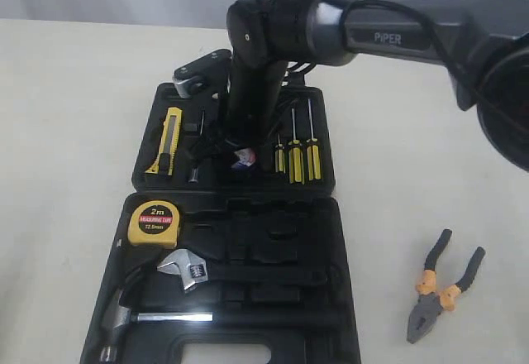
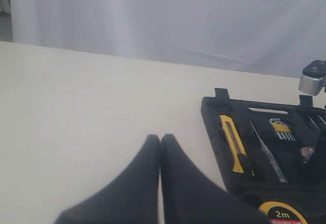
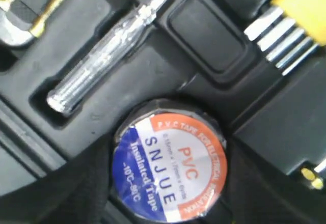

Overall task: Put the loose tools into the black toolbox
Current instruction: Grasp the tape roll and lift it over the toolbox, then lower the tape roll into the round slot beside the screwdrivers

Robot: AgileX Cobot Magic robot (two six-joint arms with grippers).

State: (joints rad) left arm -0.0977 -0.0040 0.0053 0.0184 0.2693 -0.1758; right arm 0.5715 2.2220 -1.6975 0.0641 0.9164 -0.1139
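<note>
The black toolbox (image 1: 345, 298) lies open on the table, both halves flat. The yellow-black utility knife (image 1: 165, 141) (image 2: 233, 142) rests in the far half. The yellow tape measure (image 1: 154, 222) (image 2: 282, 215) sits in the near half. My right gripper (image 1: 237, 150) reaches down into the far half, shut on the small tape roll (image 1: 245, 160) (image 3: 169, 167), with dark fingers (image 3: 76, 193) pressed on either side of it just above the moulded plastic. The pliers (image 1: 440, 285) lie on the table right of the box. My left gripper (image 2: 160, 138) is shut and empty, over bare table left of the box.
A steel hammer (image 1: 157, 318) and a silver wrench (image 1: 186, 269) lie in the near half. Three yellow-handled screwdrivers (image 1: 296, 157), a clear-handled tester (image 3: 102, 68) and hex keys (image 3: 285, 35) sit in the far half. The right arm (image 1: 388, 37) spans the top right.
</note>
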